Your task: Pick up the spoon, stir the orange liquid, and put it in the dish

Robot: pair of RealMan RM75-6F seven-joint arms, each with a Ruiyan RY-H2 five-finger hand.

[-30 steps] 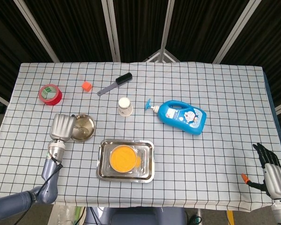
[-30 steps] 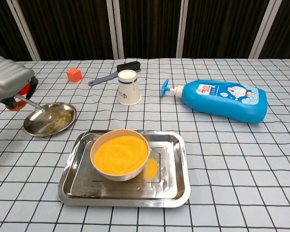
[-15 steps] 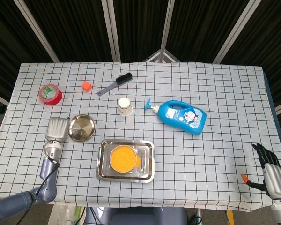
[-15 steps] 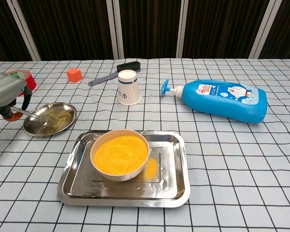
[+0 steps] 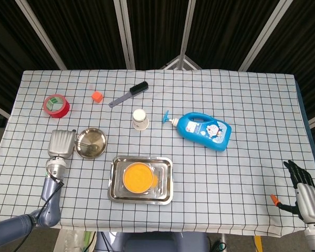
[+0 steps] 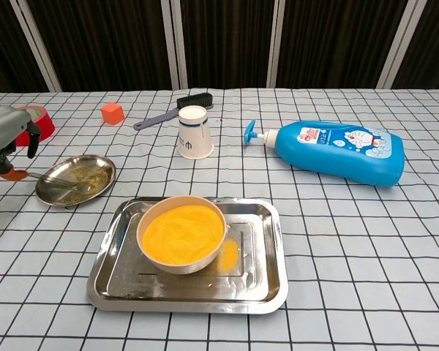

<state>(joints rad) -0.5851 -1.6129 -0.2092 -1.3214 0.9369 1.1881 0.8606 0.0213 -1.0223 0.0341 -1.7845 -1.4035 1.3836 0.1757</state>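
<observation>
Orange liquid [image 6: 183, 234] fills a bowl [image 6: 148, 257] standing in a steel tray [image 6: 267, 274] near the table's front edge, a little spilled onto the tray floor beside it. Toward the front-left corner sits the round metal dish [image 6: 88, 178], with the spoon's [image 6: 40, 177] bowl resting inside it and its handle reaching out over the dish's left rim. The left hand [image 6: 6, 130] hovers just above that handle; whether it grips the spoon cannot be told. The right hand [image 5: 304, 191] hangs off the table's front-right corner, fingers apart, holding nothing. Behind lie a paper cup [image 6: 194, 132], blue bottle [image 6: 336, 151], brush [image 6: 172, 110], orange cube [image 6: 112, 112] and red tape roll [image 5: 56, 105].
</observation>
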